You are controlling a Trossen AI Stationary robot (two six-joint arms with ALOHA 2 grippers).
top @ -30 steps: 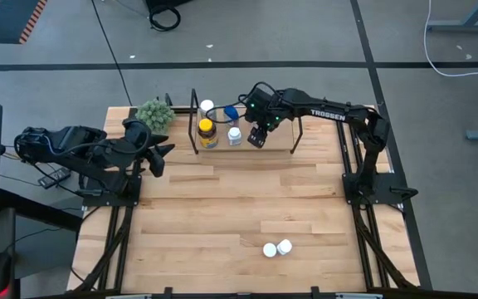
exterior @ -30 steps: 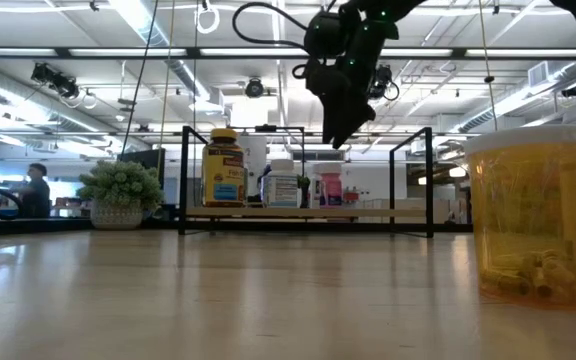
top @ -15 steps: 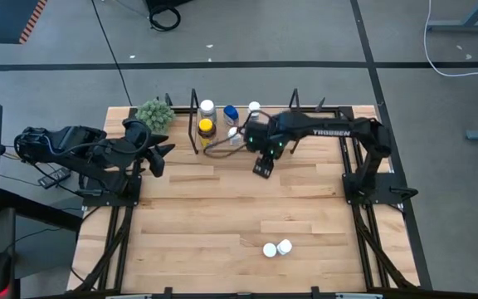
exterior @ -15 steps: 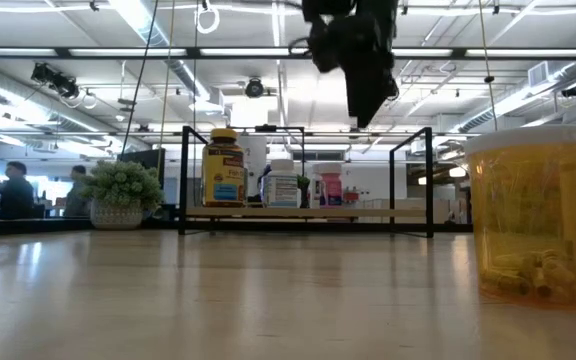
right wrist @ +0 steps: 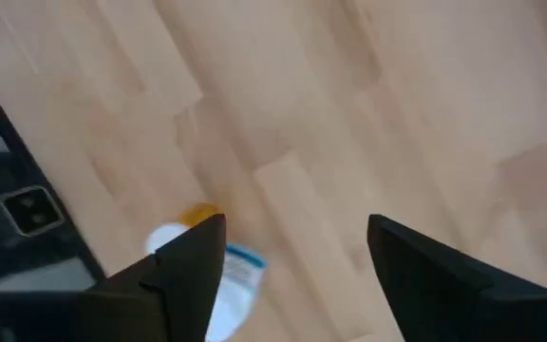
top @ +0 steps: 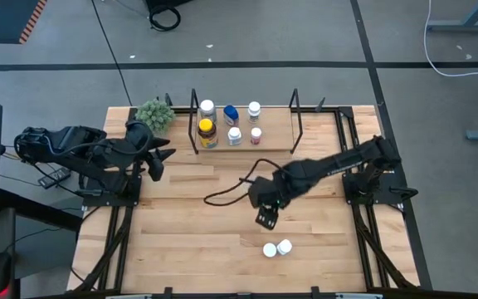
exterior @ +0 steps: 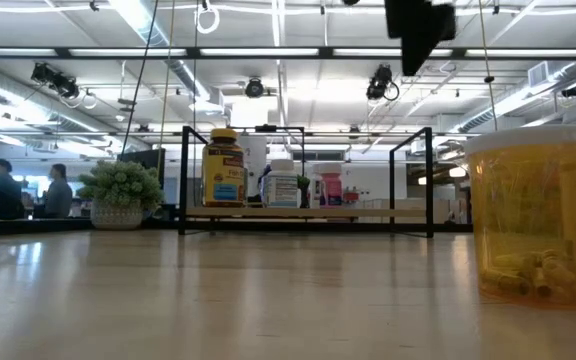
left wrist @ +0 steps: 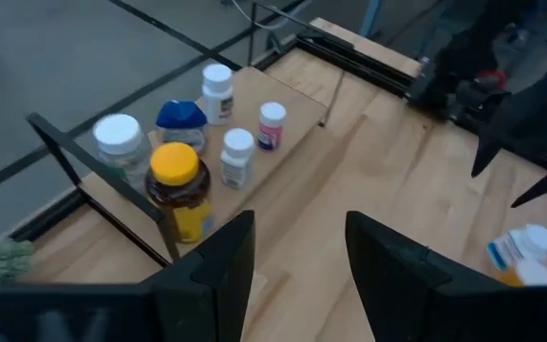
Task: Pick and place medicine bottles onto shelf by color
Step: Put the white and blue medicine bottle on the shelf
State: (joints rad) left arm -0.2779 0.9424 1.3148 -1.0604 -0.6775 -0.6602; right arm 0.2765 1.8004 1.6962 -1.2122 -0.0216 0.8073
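Six medicine bottles stand on the shelf (top: 276, 139): a white-capped one (top: 207, 107), a blue one (top: 231, 114), a white one (top: 254, 109), an amber one with a yellow cap (top: 207, 131), a small white one (top: 234, 134) and a tiny pinkish one (top: 256, 134). Two white-capped bottles (top: 270, 249) (top: 284, 246) stand on the table close to its near edge. My right gripper (top: 265, 218) hangs open above the table, just on the far side of that pair; its wrist view shows one of them (right wrist: 212, 275) beside a finger. My left gripper (top: 156, 158) waits open at the table's left.
A green fuzzy plant ball (top: 155, 113) sits at the shelf's left end. Black wire uprights (top: 195, 120) (top: 295, 120) stand at both shelf ends. A black cable (top: 226, 193) trails from the right arm over the table's middle. Bare wood (top: 181, 224) lies left of the right gripper.
My right gripper has drawn back from over the shelf and swept toward the table's near edge, ending close to the two bottles there. The shelf's right-hand bottles, hidden under the arm before, now show. The left arm has kept still.
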